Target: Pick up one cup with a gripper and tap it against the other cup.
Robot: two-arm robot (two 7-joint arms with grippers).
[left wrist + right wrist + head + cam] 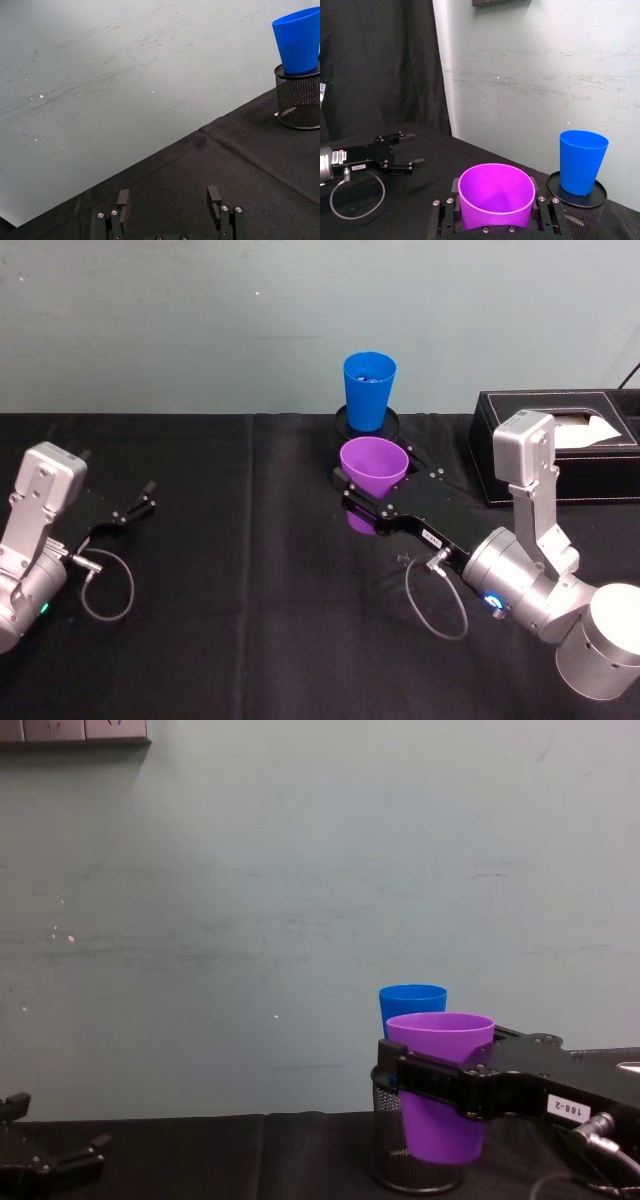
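A black cloth (230, 540) covers the table, which meets a pale grey-green wall (200, 320) marked with faint scuffs. A black wire-mesh pen holder (299, 102) stands near the table's back edge. To its right sits a black tissue box (560, 475) with a white tissue (585, 430) poking from the top.

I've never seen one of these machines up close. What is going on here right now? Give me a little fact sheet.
Purple cup: held by the right gripper, above the table
Blue cup: upright on top of a black mesh holder, behind the purple cup, not touching it
Left gripper: open, idle at the table's left side
Also there: black tissue box, at the right
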